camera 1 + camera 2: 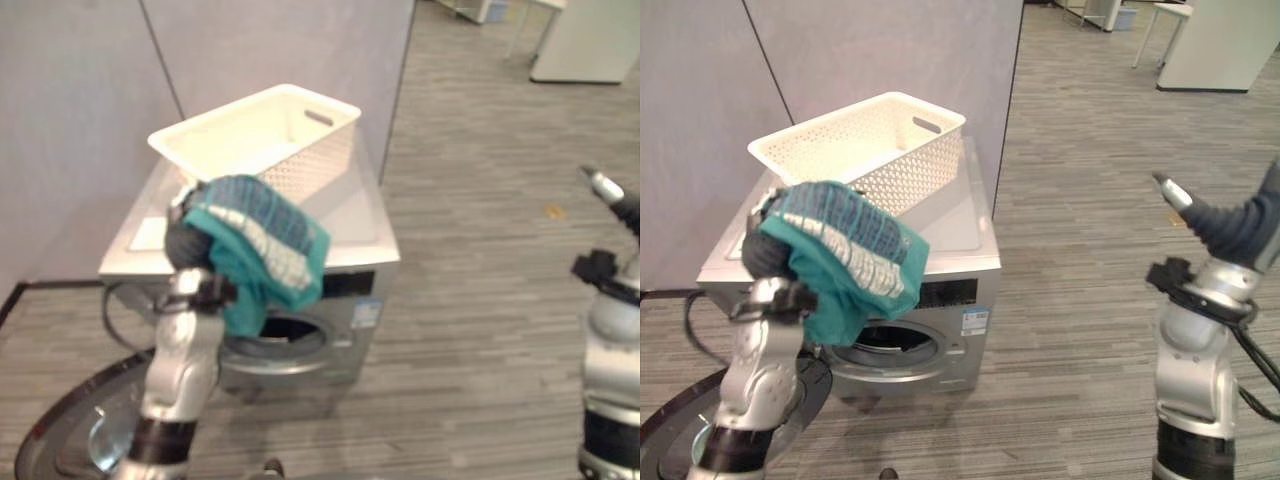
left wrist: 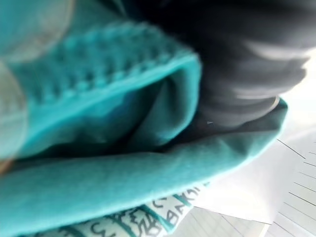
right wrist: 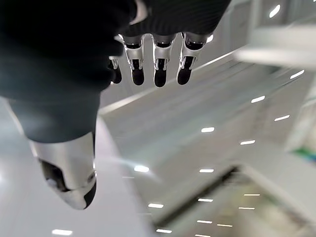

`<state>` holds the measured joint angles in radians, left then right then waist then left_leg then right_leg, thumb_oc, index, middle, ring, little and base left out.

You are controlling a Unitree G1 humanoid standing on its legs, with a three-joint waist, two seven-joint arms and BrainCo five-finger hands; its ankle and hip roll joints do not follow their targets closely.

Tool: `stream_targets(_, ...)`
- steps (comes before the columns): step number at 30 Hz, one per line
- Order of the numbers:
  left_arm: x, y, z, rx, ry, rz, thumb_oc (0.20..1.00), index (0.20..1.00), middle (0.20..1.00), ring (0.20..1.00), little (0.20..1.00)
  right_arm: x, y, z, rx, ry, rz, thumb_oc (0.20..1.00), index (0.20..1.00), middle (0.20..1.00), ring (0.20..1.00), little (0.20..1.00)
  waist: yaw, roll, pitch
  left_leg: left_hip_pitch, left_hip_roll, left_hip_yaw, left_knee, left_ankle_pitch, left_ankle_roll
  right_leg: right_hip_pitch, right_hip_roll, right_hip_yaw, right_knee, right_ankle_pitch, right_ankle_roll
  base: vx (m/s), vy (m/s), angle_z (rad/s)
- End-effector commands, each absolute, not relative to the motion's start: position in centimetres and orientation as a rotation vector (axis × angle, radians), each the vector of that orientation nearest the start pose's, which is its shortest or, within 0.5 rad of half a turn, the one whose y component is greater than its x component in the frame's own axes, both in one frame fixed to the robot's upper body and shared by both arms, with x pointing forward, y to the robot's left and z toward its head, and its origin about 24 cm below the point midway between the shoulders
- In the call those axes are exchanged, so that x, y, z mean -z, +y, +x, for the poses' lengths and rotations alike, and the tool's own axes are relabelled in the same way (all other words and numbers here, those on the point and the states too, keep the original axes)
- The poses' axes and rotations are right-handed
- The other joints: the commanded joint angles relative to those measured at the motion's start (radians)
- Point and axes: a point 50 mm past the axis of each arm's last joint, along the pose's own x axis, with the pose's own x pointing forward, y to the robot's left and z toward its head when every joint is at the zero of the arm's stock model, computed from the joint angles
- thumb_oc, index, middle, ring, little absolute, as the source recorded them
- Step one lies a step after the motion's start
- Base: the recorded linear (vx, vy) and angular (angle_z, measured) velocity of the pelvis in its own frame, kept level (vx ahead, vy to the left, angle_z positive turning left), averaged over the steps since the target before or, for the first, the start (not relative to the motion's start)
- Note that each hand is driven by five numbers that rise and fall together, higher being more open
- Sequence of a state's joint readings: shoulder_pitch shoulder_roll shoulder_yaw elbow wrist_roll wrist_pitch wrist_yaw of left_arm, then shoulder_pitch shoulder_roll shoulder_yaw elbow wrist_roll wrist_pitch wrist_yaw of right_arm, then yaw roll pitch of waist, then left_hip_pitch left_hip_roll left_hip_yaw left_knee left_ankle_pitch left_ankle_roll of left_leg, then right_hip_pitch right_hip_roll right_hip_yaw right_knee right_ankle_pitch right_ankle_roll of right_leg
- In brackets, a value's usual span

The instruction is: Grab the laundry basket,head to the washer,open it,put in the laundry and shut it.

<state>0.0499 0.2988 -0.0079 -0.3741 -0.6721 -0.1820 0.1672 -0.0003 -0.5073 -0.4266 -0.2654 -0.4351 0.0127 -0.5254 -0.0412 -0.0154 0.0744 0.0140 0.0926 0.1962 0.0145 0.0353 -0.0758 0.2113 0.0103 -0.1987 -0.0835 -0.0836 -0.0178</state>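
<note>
The white laundry basket [image 1: 300,160] stands on top of the silver washer [image 1: 350,220], its inside looking bare. The washer's round opening [image 1: 290,335] is uncovered and its door [image 1: 70,440] is swung out low at the left. A teal garment with a white printed patch [image 1: 262,245] is draped over my left hand [image 1: 185,243], hanging just above and in front of the opening. The cloth hides that hand's fingers. My right hand [image 1: 1225,225] is raised off to the right, away from the washer, fingers straight and holding nothing.
Grey partition walls [image 1: 90,110] stand right behind the washer. A white cabinet [image 1: 590,40] is far back at the right. Striped grey floor [image 1: 480,300] stretches to the right of the washer.
</note>
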Motion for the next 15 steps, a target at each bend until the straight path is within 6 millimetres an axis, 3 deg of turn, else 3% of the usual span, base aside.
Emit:
stream_targets(1, -14.8, 20.3, 22.0, 0.047, -0.509, -0.334, 0.200, 0.200, 0.200, 0.200, 0.200, -16.2, -34.3, 19.1, 1.039, -0.375, -0.959, 1.000, 1.000, 1.000, 1.000, 1.000, 0.023, 0.006, -0.069, -0.150, 0.012, -0.018, -0.049, 0.178, 0.020, 0.054, -0.001, 0.001, 0.025, -0.090, 0.046, 0.00, 0.000, 0.00)
stream_targets(2, -14.7, 20.3, 21.9, 0.049, -0.505, -0.333, 0.200, 0.200, 0.200, 0.200, 0.200, -16.0, -34.4, 19.1, 1.038, -0.371, -0.959, 1.000, 1.000, 1.000, 1.000, 1.000, 0.024, 0.005, -0.073, -0.150, 0.011, -0.019, -0.048, 0.177, 0.020, 0.055, -0.001, 0.000, 0.026, -0.090, 0.046, -0.01, -0.025, 0.07)
stream_targets(6, -13.5, 21.5, 19.2, 0.034, -0.443, -0.289, 0.200, 0.200, 0.200, 0.200, 0.200, -7.6, -39.4, 14.9, 1.144, 0.113, -0.983, 1.000, 1.000, 1.000, 1.000, 1.000, 0.056, 0.007, -0.052, -0.162, -0.002, -0.045, -0.044, 0.181, 0.023, 0.061, 0.003, -0.030, 0.026, -0.102, 0.042, -0.03, -0.037, 0.23)
stream_targets(7, -13.0, 22.4, 18.2, 0.008, -0.408, -0.281, 0.200, 0.200, 0.200, 0.200, 0.200, -1.5, -40.8, 11.7, 1.185, 0.435, -0.878, 1.000, 1.000, 1.000, 1.000, 1.000, 0.080, 0.011, -0.039, -0.170, -0.007, -0.060, -0.045, 0.184, 0.018, 0.067, 0.007, -0.055, 0.021, -0.111, 0.039, -0.05, -0.054, 0.41)
stream_targets(8, -13.0, 22.5, 18.1, 0.007, -0.409, -0.280, 0.200, 0.200, 0.200, 0.200, 0.200, -1.5, -40.8, 11.8, 1.184, 0.433, -0.875, 1.000, 1.000, 1.000, 1.000, 1.000, 0.078, 0.012, -0.039, -0.174, -0.005, -0.060, -0.043, 0.189, 0.020, 0.064, 0.009, -0.056, 0.020, -0.107, 0.039, -0.04, -0.059, 0.41)
stream_targets(9, -12.8, 22.8, 17.8, -0.003, -0.397, -0.271, 0.200, 0.200, 0.200, 0.200, 0.200, 0.7, -40.8, 10.5, 1.180, 0.549, -0.828, 1.000, 1.000, 1.000, 1.000, 1.000, 0.088, 0.012, -0.034, -0.175, -0.008, -0.067, -0.044, 0.187, 0.017, 0.067, 0.011, -0.061, 0.019, -0.111, 0.037, -0.03, -0.013, 0.37)
stream_targets(10, -12.9, 22.8, 17.8, -0.004, -0.397, -0.270, 0.200, 0.200, 0.200, 0.200, 0.200, 0.8, -40.8, 10.6, 1.179, 0.547, -0.826, 1.000, 1.000, 1.000, 1.000, 1.000, 0.087, 0.013, -0.034, -0.178, -0.007, -0.067, -0.043, 0.192, 0.019, 0.065, 0.012, -0.062, 0.019, -0.108, 0.037, -0.03, -0.036, 0.35)
stream_targets(11, -12.4, 23.1, 17.4, -0.013, -0.366, -0.263, 0.200, 0.200, 0.200, 0.200, 0.200, 3.9, -40.2, 8.9, 1.156, 0.707, -0.729, 1.000, 1.000, 1.000, 1.000, 1.000, 0.100, 0.016, -0.027, -0.179, -0.010, -0.075, -0.040, 0.190, 0.015, 0.070, 0.012, -0.072, 0.017, -0.113, 0.033, -0.04, -0.022, 0.28)
stream_targets(12, -12.3, 23.5, 17.2, -0.026, -0.353, -0.239, 0.200, 0.200, 0.200, 0.200, 0.200, 5.2, -39.8, 8.4, 1.130, 0.772, -0.683, 1.000, 1.000, 1.000, 1.000, 1.000, 0.104, 0.018, -0.024, -0.183, -0.009, -0.078, -0.037, 0.195, 0.016, 0.069, 0.015, -0.076, 0.016, -0.110, 0.032, -0.03, -0.024, 0.23)
stream_targets(13, -12.3, 23.5, 17.2, -0.027, -0.354, -0.239, 0.200, 0.200, 0.200, 0.200, 0.200, 5.2, -39.8, 8.5, 1.130, 0.770, -0.683, 1.000, 1.000, 1.000, 1.000, 1.000, 0.103, 0.019, -0.024, -0.185, -0.008, -0.079, -0.037, 0.196, 0.016, 0.068, 0.016, -0.077, 0.016, -0.109, 0.032, -0.01, -0.027, 0.22)
stream_targets(15, -11.5, 24.7, 16.5, -0.075, -0.302, -0.183, 0.200, 0.200, 0.200, 0.200, 0.200, 8.1, -38.4, 6.9, 1.055, 0.927, -0.550, 1.000, 1.000, 1.000, 1.000, 1.000, 0.123, 0.020, -0.015, -0.187, -0.009, -0.085, -0.035, 0.199, 0.013, 0.071, 0.015, -0.092, 0.012, -0.110, 0.032, 0.00, -0.030, 0.19)
